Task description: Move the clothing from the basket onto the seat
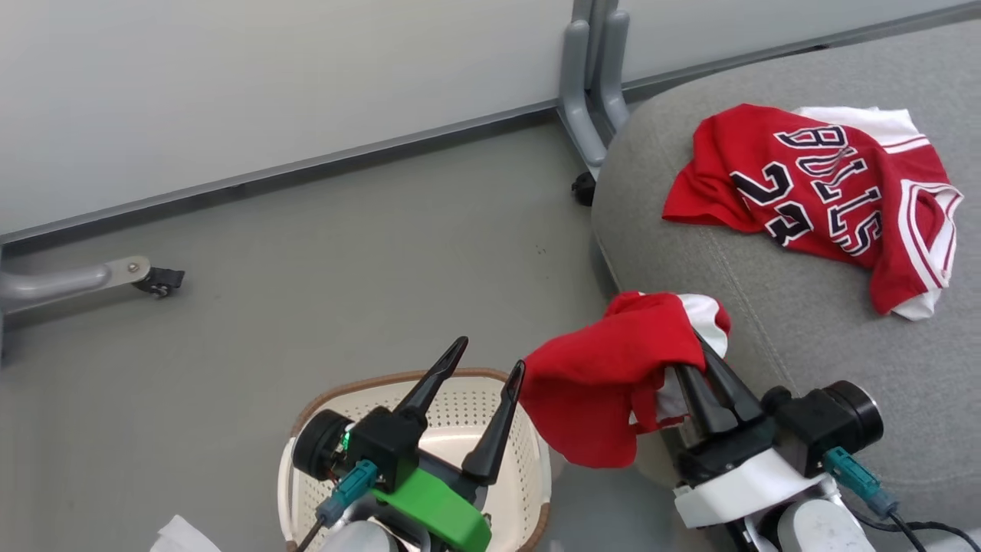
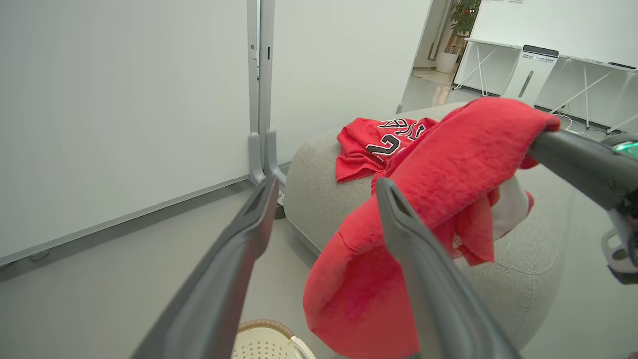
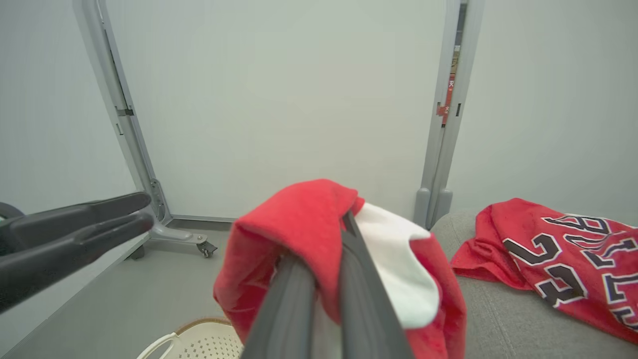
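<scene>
— Basket (image 1: 460,410) first: where does it sit?
— On the floor (image 1: 306,268), nearest the robot, just beside the near left corner of the seat (image 1: 766,330). The left gripper (image 1: 490,354) hangs above it, fingers spread wide with nothing between them.
— And the right gripper (image 1: 701,346)?
— Clenched on a red garment (image 1: 598,383) with a white patch. The cloth droops off its fingers in the air at the seat's left edge, between basket and cushion.
— Anything lying on the seat itself?
— A red jersey (image 1: 812,192), crumpled, its dark white-edged lettering and numbers facing up, toward the far side of the grey cushion.
— And beyond that?
— A pale partition (image 1: 230,77) standing on the floor on grey wheeled feet (image 1: 590,115).
</scene>
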